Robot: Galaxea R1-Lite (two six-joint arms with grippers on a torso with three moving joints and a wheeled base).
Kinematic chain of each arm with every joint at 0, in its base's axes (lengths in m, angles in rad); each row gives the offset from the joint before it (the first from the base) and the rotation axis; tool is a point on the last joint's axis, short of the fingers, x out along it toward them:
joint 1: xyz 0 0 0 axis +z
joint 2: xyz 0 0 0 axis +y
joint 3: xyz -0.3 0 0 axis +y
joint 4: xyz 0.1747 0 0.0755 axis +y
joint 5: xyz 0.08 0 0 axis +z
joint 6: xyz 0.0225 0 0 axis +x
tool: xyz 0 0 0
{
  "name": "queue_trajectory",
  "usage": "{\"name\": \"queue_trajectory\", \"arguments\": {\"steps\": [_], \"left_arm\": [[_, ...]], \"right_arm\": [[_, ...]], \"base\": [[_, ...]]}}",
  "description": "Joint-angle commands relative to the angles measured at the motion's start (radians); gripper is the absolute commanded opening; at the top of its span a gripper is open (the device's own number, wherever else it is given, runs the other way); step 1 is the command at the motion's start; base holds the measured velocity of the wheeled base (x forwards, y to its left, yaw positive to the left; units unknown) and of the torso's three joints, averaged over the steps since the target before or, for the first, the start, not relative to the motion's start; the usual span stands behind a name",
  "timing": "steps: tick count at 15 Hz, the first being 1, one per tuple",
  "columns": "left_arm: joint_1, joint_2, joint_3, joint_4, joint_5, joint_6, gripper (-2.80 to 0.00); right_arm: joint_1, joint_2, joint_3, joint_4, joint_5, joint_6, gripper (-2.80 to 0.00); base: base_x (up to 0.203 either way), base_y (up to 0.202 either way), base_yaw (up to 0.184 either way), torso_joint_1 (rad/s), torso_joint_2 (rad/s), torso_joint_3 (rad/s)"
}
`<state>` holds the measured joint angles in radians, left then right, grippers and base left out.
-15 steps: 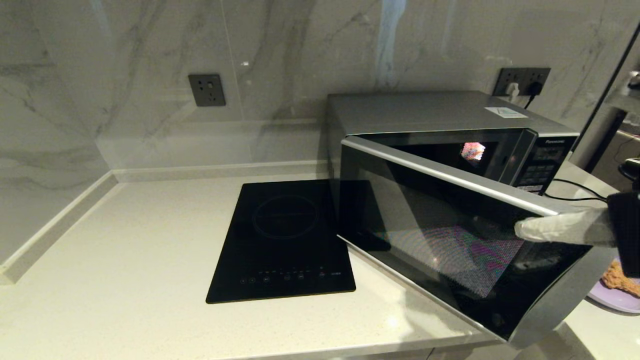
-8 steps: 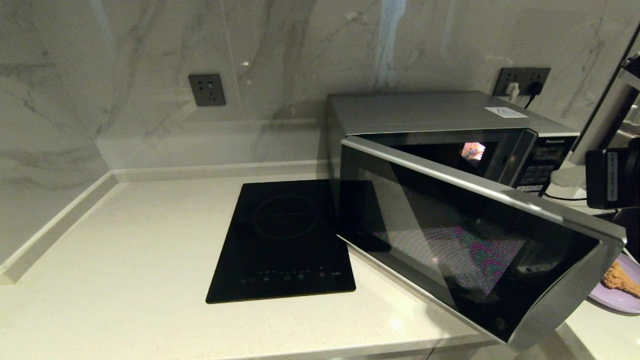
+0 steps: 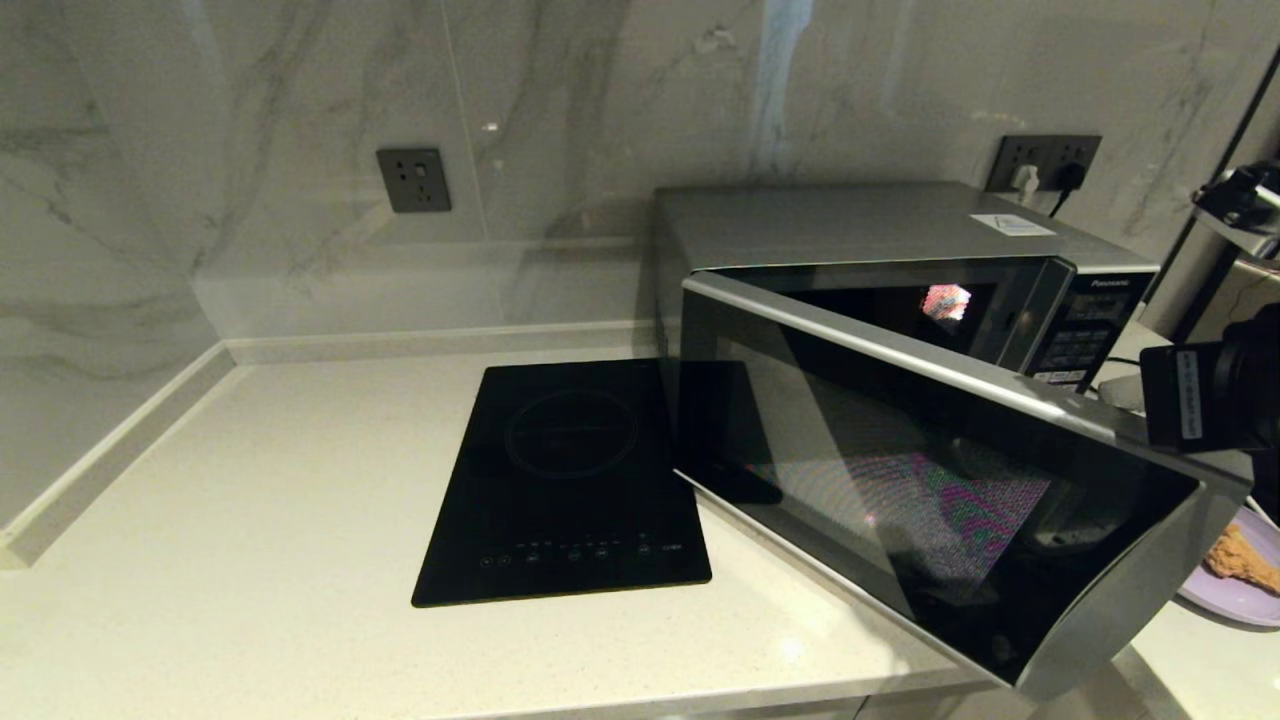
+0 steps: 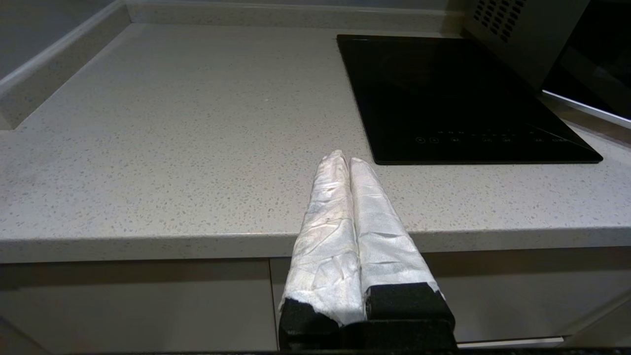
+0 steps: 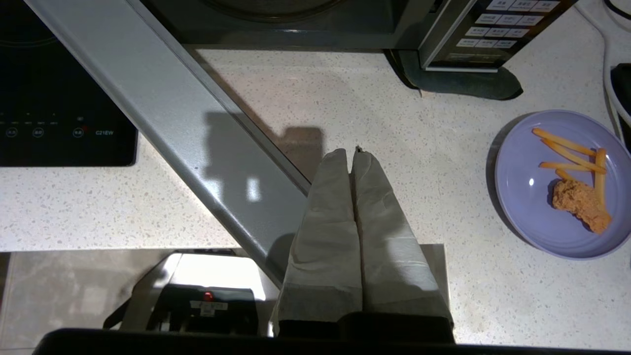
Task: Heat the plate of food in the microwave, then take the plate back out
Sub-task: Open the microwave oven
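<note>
Right wrist view: the right gripper (image 5: 354,154) hangs pressed shut and empty above the microwave (image 5: 315,29) door's edge, the plate of food (image 5: 562,182) beyond on the counter (image 5: 394,123), left gripper (image 4: 345,162) closed too.

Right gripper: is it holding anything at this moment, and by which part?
Nothing. The right gripper is shut and empty above the counter, beside the open microwave door; the plate of food lies untouched.
</note>
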<state>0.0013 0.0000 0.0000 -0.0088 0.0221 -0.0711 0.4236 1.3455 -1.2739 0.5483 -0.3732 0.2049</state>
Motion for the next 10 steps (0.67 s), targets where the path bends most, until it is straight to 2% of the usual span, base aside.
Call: {"name": "queue_trajectory", "arguments": {"steps": [1, 6, 10], "left_arm": [[0.000, 0.002, 0.000, 0.000, 0.001, -0.001, -2.80], [0.000, 0.002, 0.000, 0.000, 0.001, -0.001, -2.80], [0.000, 0.002, 0.000, 0.000, 0.001, -0.001, -2.80]], "right_arm": [[0.003, -0.007, 0.016, 0.005, 0.005, -0.002, -2.80], [0.069, -0.045, 0.059, 0.009, 0.027, -0.002, -2.80], [0.206, -0.084, 0.099, 0.009, 0.043, 0.003, -2.80]], "base": [[0.000, 0.000, 0.000, 0.000, 0.00, 0.000], [0.000, 0.000, 0.000, 0.000, 0.00, 0.000], [0.000, 0.000, 0.000, 0.000, 0.00, 0.000]]}}
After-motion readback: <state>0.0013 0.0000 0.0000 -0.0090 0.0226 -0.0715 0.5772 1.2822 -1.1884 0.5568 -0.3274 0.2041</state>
